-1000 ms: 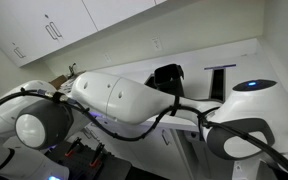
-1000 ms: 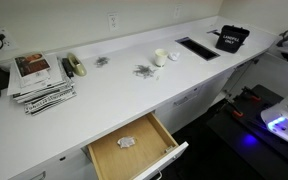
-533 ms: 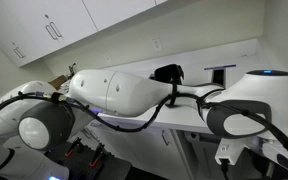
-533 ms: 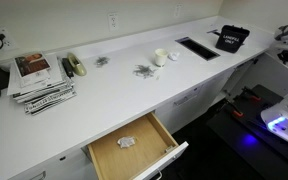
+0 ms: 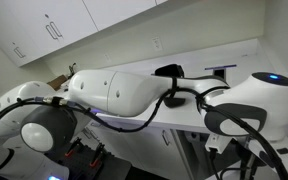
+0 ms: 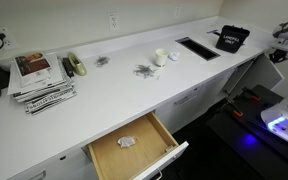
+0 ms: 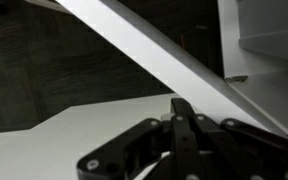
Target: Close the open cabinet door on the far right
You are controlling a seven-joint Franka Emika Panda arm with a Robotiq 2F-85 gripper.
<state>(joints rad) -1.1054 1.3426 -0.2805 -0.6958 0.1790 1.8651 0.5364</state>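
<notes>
In the wrist view my gripper [image 7: 181, 106] is shut and holds nothing; its black fingers meet in one bar. Right in front of it is a plain white panel [image 7: 54, 140], with a white diagonal edge [image 7: 154, 50] running above the fingertips. This looks like the cabinet door. Behind it is a dark space [image 7: 44, 60]. I cannot tell whether the fingertips touch the panel. In one exterior view the gripper is hidden, but the other shows it at the top edge of the open door below the counter's right end. Only part of my arm [image 6: 287, 38] shows at the counter's far right end.
My white arm [image 5: 114, 95] fills most of an exterior view. The long white counter [image 6: 114, 95] carries magazines [image 6: 39, 80], a tape roll [image 6: 74, 66], a cup [image 6: 160, 57] and a black box [image 6: 232, 38]. A drawer with a wooden inside [image 6: 134, 145] stands open below it.
My arm's big joint has shifted in the exterior views, and the arm end at the counter's far right has moved slightly. Nothing on the counter has moved.
</notes>
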